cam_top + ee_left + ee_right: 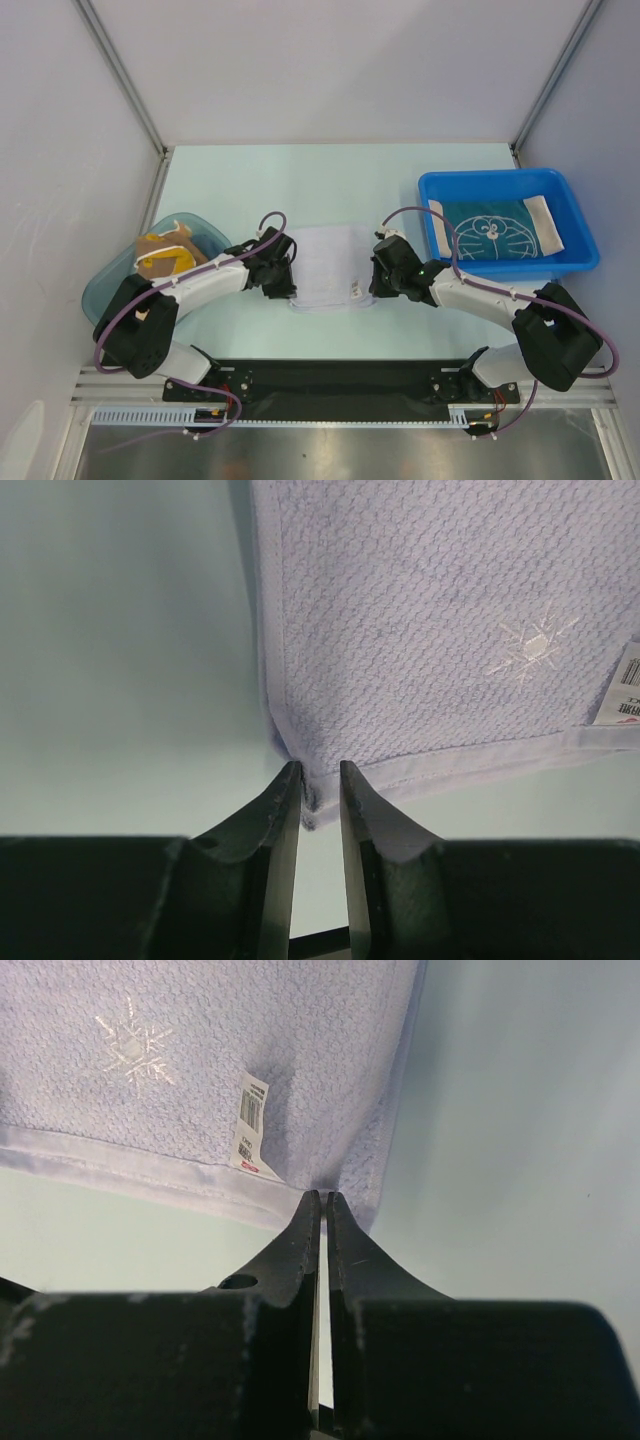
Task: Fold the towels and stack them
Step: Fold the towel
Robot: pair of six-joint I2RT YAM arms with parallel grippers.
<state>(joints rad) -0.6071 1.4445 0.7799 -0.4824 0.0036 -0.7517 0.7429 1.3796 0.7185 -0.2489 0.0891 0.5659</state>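
**Operator:** What could go wrong with this one?

**Watcher:** Look at your left gripper (320,772). Its jaws are nearly closed. They are still a little apart around the very tip of a near corner of the white towel (420,610). That would be a tiny bite. If you lift fast, I think the corner could slip out and flop down.

**Operator:** And the other side?

**Watcher:** Your right gripper (322,1198) is squeezed tight. It sits right at the towel's other near corner, next to the little label (250,1125). I cannot tell if any cloth is really caught in there. If none is, only one side would go up and your fold would come out crooked (one corner up, one corner flat).

**Operator:** Where is the towel now?

**Watcher:** It lies flat on the table (330,180), in the middle, between your two arms. The star mark (535,645) faces up. I would say it is already folded over.

**Operator:** What is in the boxes?

**Watcher:** The blue bin (497,177) on your right holds a teal-blue towel (490,230) with a cartoon face, spread flat. A pale cloth (547,222) lies along its right side. The see-through teal tub (97,290) on your left holds a crumpled brown towel (160,262) with yellow on it. There may be more under it, but I cannot tell.

**Operator:** Anything else?

**Watcher:** Lift both corners evenly, or one arm might tug the towel away from the other.
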